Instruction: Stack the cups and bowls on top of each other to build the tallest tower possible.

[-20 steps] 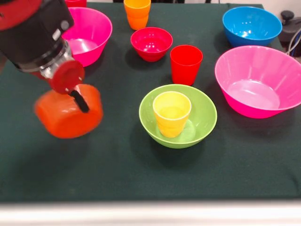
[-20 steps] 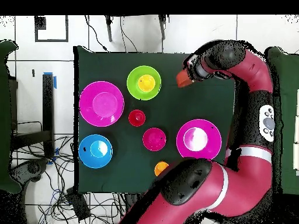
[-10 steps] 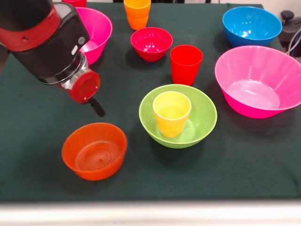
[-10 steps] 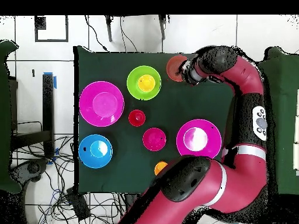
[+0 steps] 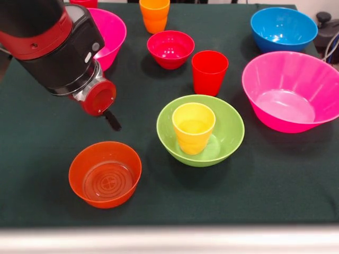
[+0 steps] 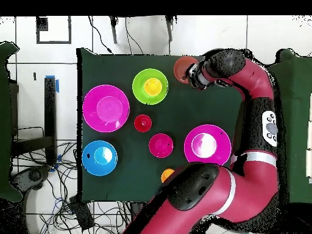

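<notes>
The small orange bowl point(image 5: 105, 173) stands upright on the green cloth at the front left, its ringed bottom showing inside. My gripper point(image 5: 112, 123) hangs open just above and behind it, holding nothing. The tower is the lime-green bowl point(image 5: 233, 132) with the yellow cup point(image 5: 193, 127) upright inside it, to the right of the orange bowl. Behind it stand the red cup point(image 5: 209, 71), the crimson bowl point(image 5: 170, 48) and the orange cup point(image 5: 154, 15). From overhead the orange bowl point(image 6: 181, 68) lies at the table's edge beside the gripper point(image 6: 191, 75).
A large pink bowl point(image 5: 291, 90) sits at the right and the blue bowl point(image 5: 283, 27) behind it. The other pink bowl point(image 5: 108, 34) is partly hidden behind my arm point(image 5: 53, 42). The table's front edge runs close below the orange bowl.
The orange bowl was in the gripper a second ago; it has been let go, dropped onto the cloth and settled upright. The gripper has come down slightly.
</notes>
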Available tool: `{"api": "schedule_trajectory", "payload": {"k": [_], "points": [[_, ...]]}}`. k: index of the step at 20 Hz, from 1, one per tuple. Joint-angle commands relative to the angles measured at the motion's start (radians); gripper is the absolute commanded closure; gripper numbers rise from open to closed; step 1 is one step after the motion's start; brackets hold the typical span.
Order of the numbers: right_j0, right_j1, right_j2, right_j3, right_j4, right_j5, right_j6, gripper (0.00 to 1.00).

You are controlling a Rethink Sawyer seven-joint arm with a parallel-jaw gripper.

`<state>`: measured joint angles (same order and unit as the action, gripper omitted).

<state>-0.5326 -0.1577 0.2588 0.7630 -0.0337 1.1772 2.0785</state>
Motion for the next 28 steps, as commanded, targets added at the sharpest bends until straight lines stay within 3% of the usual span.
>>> {"api": "schedule_trajectory", "payload": {"k": [1,8,14,21,24,28], "points": [[0.051,-0.019,-0.01,0.044,-0.114,-0.092,-0.134,0.0],[0.109,-0.01,-0.139,-0.053,-0.288,-0.134,-0.123,0.0],[0.131,-0.019,-0.18,-0.055,-0.349,-0.222,-0.095,0.0],[0.133,-0.008,-0.184,-0.055,-0.352,-0.347,-0.052,0.0],[0.12,-0.007,-0.147,-0.041,-0.315,-0.46,-0.023,0.0],[0.103,-0.021,-0.086,-0.022,-0.258,-0.484,-0.066,0.0]]}}
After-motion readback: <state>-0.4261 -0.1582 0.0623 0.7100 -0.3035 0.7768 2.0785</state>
